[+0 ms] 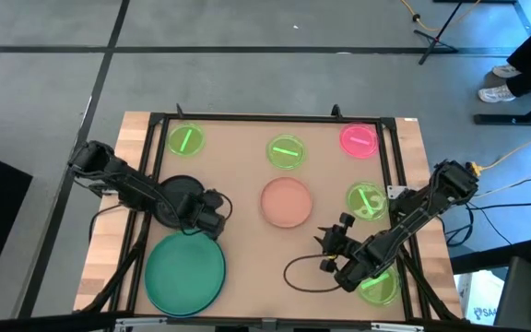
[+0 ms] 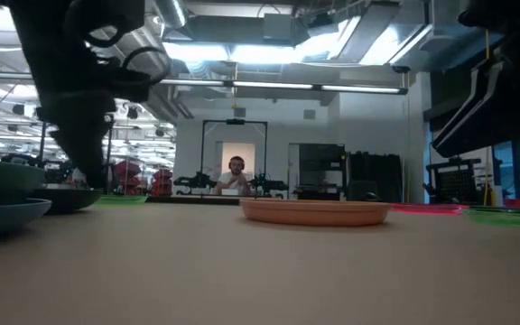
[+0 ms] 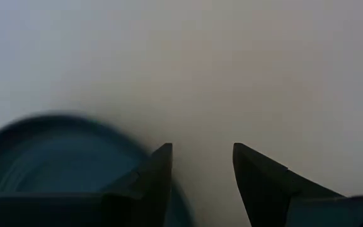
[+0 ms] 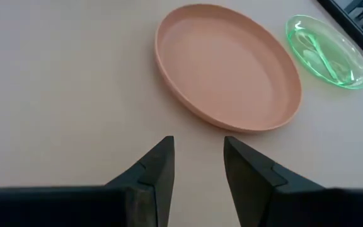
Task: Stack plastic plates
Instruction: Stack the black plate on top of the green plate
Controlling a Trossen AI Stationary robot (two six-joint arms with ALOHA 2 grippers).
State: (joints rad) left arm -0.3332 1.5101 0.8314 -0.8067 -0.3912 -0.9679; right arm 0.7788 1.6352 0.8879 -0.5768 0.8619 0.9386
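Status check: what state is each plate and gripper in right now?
Green plate: stacked on a blue plate, nothing on it.
Salmon plate: flat, alone, ungripped.
Hot-pink plate: flat, unstacked.
Left gripper: open, empty.
Right gripper: open, empty, near salmon plate.

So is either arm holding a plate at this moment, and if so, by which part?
Nothing is held. The left gripper is open over bare table beside the large plate, and the right gripper is open just short of the salmon-pink plate, with nothing between either pair of jaws.
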